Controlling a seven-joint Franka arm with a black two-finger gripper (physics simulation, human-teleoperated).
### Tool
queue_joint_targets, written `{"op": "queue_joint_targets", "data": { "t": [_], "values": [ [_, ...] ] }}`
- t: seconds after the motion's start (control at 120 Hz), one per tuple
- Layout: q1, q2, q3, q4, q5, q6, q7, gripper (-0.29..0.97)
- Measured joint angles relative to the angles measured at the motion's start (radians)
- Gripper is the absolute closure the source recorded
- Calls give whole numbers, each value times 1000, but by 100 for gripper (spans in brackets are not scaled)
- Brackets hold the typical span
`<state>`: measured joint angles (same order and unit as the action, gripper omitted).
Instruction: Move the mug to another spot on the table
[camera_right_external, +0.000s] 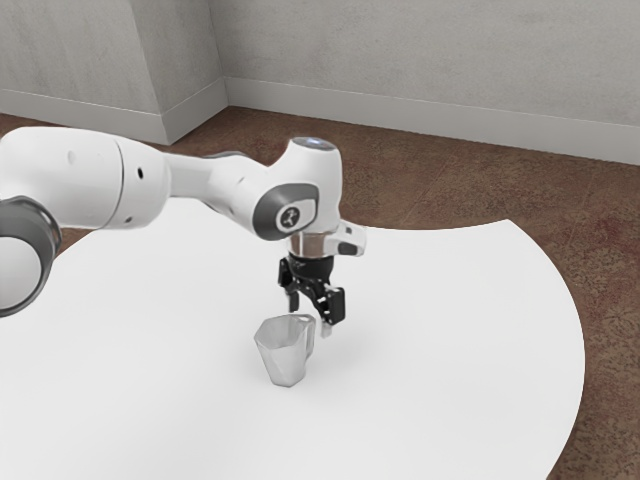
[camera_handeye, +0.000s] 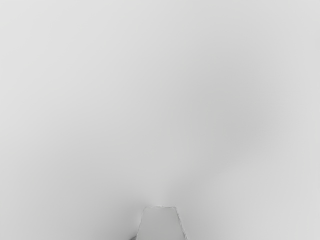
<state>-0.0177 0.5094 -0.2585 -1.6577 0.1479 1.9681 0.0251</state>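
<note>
Pale grey mug (camera_handeye: 159, 225) edge against the white table (camera_handeye: 150, 100).

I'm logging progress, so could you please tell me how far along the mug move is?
Approach looks done: the black end effector hangs right at the rim of the pale grey faceted mug. In hand: nothing yet. Left: the mug stands upright on the white round table, not yet lifted or set elsewhere.

A white table (camera_right_external: 480, 350) with a rounded edge on the exterior view's right carries one pale grey mug (camera_right_external: 285, 350). The mug stands upright, mouth up, well in from that rounded edge.
</note>
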Motion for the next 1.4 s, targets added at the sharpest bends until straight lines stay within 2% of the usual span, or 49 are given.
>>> {"op": "queue_joint_targets", "data": {
  "t": [0.442,1.133,1.283,1.4],
  "values": [
    [-1,17,-28,-11,70,2,-17,0],
    [-1,12,-28,-9,85,-19,-79,4],
    [-1,11,-28,-9,85,-25,-94,10],
    [-1,11,-28,-9,85,-27,-104,22]
  ]
}}
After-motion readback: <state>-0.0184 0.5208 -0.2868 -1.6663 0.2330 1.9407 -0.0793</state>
